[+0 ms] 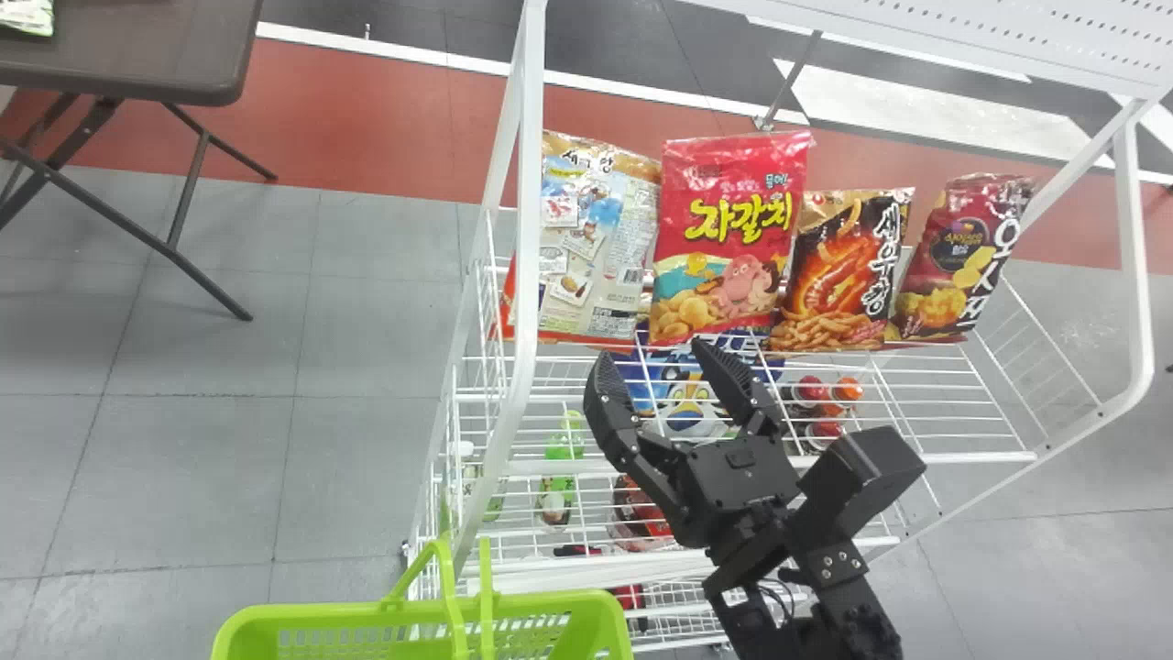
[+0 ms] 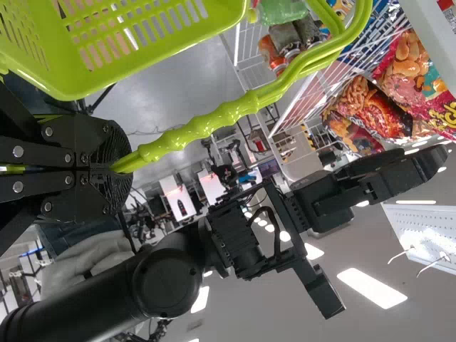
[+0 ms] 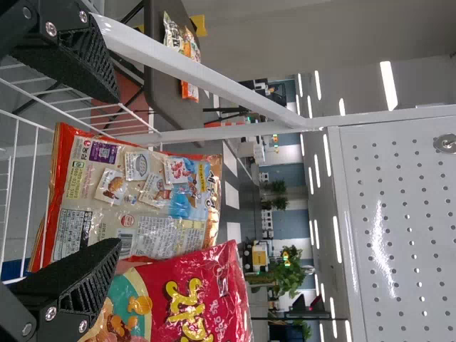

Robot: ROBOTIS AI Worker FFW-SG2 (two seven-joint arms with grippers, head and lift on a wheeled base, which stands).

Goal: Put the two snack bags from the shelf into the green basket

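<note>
"What's the floor like?"
"Grey tiles (image 1: 367,367), crossed by a red band (image 1: 357,128), with a dark folding table (image 1: 147,55) off to the left."
"And farther back?"
"Leafy plants (image 3: 287,274), bright ceiling lights (image 3: 388,85)."

4 front-row snack bags (image 1: 729,220) from 12 to 3 o'clock, 1 green basket (image 1: 339,615) at 7 o'clock, 1 dark table (image 1: 137,55) at 10 o'clock

The place resembles a lab with a shop-like corner: a white metal wire rack (image 1: 530,183) of shiny, printed plastic snack bags (image 1: 731,234) at one o'clock, long white ceiling lights (image 3: 388,85), cluttered black equipment (image 2: 226,173) beyond.
</note>
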